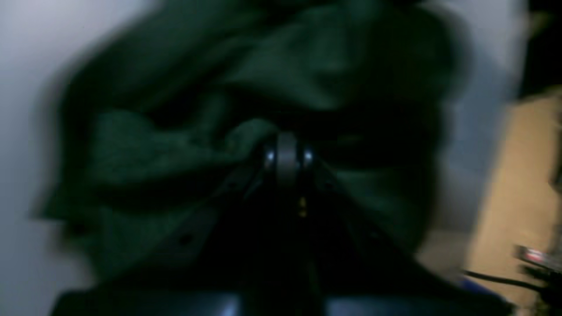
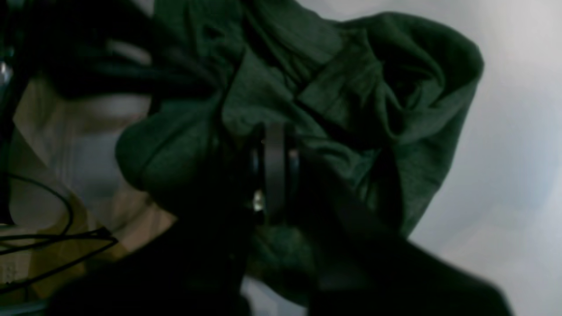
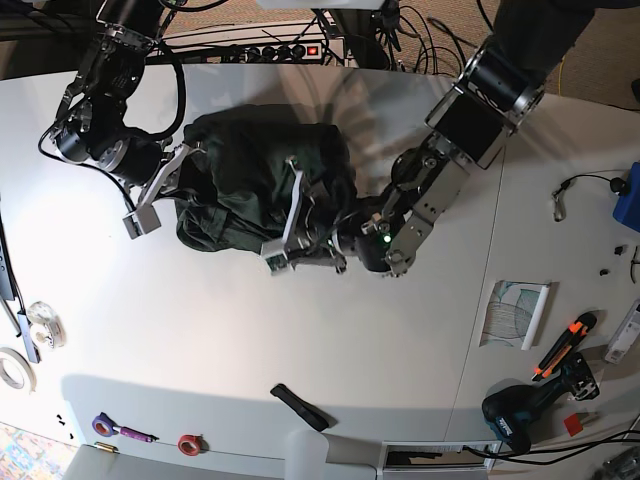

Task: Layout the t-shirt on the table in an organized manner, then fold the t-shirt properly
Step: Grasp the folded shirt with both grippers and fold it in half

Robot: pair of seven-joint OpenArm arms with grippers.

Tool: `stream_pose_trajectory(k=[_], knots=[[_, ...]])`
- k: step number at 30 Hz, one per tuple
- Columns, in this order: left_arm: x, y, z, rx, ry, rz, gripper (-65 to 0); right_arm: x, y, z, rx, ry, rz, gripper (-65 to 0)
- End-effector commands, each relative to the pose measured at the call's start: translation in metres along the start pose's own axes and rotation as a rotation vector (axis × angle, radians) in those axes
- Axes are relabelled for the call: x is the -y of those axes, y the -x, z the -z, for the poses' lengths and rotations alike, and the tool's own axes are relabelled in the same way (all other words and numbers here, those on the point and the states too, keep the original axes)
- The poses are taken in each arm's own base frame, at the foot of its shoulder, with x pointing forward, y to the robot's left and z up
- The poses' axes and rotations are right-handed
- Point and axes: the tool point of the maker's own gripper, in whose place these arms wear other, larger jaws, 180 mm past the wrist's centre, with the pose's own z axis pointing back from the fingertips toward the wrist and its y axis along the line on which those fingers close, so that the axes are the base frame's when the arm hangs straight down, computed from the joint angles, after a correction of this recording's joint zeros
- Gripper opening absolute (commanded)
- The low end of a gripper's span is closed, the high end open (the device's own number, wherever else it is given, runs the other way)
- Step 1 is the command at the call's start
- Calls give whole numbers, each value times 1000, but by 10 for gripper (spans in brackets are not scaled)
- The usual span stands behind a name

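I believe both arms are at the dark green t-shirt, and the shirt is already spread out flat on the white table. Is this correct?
No. Both arms are at the dark green t-shirt, but it is not spread out flat: it sits in a crumpled heap on the white table, bunched between the left gripper and the right gripper. The base view shows this.

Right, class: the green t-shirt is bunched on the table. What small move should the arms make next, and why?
Probably open the pincers and lower them to the t-shirt. The t-shirt lies crumpled on the table, and left pincer and right pincer both seem shut but empty above it, so they must grip it before spreading it.
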Motion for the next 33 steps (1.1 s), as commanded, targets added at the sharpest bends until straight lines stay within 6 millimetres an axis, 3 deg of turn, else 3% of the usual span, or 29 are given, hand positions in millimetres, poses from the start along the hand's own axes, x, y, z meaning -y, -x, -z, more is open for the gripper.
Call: stream_pose_trajectory(k=[1, 3, 6, 8, 11, 13, 16, 17, 21, 22, 26, 33], knots=[[-3, -21, -8, 54, -9, 31, -650, -1, -15, -4, 51, -7, -25, -650], [-3, -20, -9, 37, -8, 33, -650, -1, -15, -4, 51, -7, -24, -650], [3, -23, -11, 44, 21, 26, -419, -2, -15, -4, 53, -10, -24, -650], [4, -29, -14, 62, 13, 26, -357, -6, -17, -4, 68, -35, -18, -650], [12, -48, -24, 126, 6, 63, -361, -24, -24, -7, 124, -133, 11, -650], [23, -64, -33, 184, 23, 106, -408, -40, -24, -10, 168, -214, 41, -650], [26, -74, -37, 230, 13, 127, -619, -54, -6, -10, 168, -265, 108, -650], [24, -72, -36, 233, -1, 124, -650, -57, 2, -8, 154, -263, 128, -650], [10, -63, -23, 265, -66, 70, -650, -51, 44, -1, 31, -174, 161, -650], [8, -58, -19, 262, -76, 57, -650, -45, 45, 1, 41, -131, 162, -650], [-3, -35, -6, 201, -120, 16, -650, -33, 39, 7, 90, -41, 150, -650], [-14, -32, -8, 187, -175, -9, -650, -47, 20, 18, 134, -95, 131, -650]])
